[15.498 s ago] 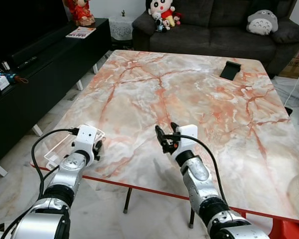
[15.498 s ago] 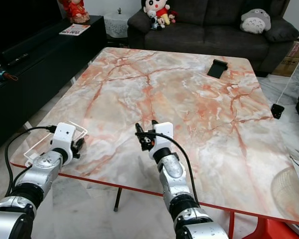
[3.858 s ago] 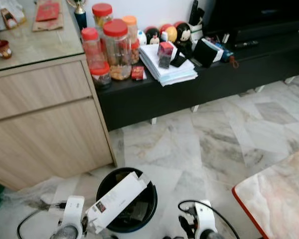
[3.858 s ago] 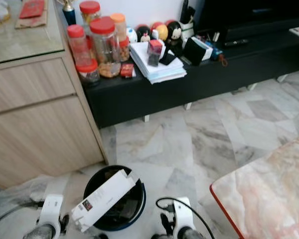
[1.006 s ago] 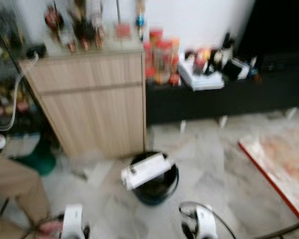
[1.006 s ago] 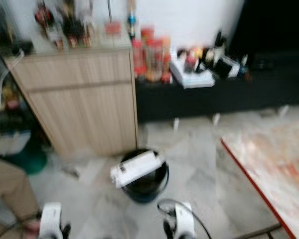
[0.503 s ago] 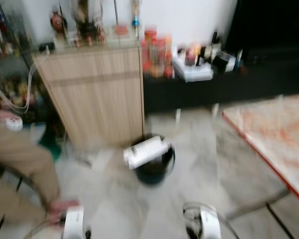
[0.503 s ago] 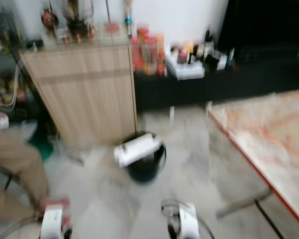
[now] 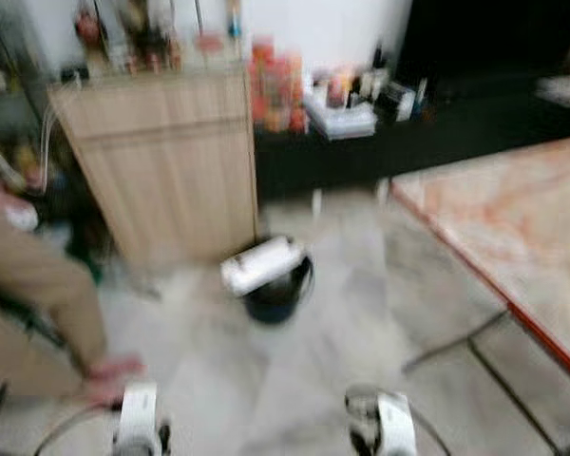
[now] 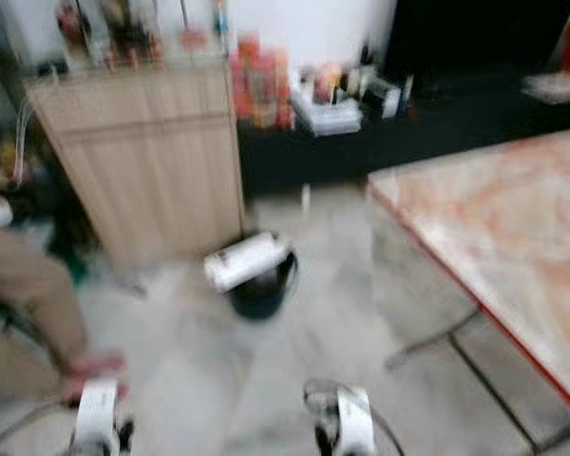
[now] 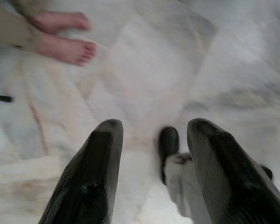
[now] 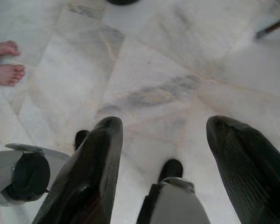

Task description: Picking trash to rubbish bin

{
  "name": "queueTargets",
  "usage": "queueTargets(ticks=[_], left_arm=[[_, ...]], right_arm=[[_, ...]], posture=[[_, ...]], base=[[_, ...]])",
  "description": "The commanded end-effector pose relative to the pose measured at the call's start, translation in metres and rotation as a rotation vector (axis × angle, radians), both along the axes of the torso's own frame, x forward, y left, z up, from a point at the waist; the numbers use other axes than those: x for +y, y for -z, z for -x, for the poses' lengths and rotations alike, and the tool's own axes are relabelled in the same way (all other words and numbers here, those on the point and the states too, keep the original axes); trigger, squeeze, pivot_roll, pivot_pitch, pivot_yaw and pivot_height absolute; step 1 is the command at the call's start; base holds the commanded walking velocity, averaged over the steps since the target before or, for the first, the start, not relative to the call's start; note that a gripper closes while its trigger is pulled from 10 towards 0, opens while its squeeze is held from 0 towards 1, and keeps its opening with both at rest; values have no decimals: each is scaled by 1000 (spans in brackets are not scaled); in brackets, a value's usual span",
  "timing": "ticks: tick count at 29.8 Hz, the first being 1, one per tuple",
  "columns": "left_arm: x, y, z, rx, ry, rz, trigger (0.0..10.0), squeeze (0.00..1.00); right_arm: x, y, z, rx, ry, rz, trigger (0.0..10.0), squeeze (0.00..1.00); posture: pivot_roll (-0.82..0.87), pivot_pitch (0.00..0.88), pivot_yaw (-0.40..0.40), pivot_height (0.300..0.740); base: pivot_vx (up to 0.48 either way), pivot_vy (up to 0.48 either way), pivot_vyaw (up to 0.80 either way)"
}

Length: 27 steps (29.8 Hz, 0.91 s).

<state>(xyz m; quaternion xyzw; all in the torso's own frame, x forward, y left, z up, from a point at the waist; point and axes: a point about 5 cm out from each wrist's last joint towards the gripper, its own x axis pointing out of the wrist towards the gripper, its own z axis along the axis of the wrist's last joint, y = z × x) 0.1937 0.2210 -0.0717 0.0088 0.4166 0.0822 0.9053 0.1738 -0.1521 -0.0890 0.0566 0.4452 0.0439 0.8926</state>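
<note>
I see the white box [image 9: 259, 265] lying across the rim of the black bin [image 9: 277, 297], long axis tilted, well ahead of both tools; left tool [image 11: 149, 154] and right tool [image 12: 163, 144] hang spread, empty, over the floor.

Both tools [image 11: 149, 140] [image 12: 161, 140] low (fingers apart)

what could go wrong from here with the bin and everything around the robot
1. The long white box lies across the rim of the black round bin, sticking out rather than inside; a nudge might tip it onto the floor.
2. A person's bare feet are on the marble floor close to the open left gripper; walking risks contact.
3. The red-edged marble table stands close on the right, and the head views are blurred, so its corner could be clipped.
</note>
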Motion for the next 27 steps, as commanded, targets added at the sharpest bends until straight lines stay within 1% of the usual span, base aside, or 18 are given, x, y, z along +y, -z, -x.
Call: queueTargets(ticks=[1, 12, 27], left_arm=[[2, 0, 1, 4, -3, -5, 10000, 0], [2, 0, 2, 5, 0, -5, 10000, 0], [3, -1, -1, 8, 28, -15, 10000, 0]], right_arm=[[-1, -3, -6, -20, 10, 2, 10000, 0], [-3, -2, -4, -13, 17, 8, 10000, 0], [-2, -2, -4, -14, 32, 13, 10000, 0]], posture=[[2, 7, -23, 740], [-7, 0, -13, 740], [-5, 0, -1, 740]], base=[[0, 0, -788], [0, 0, -782], [0, 0, -777]])
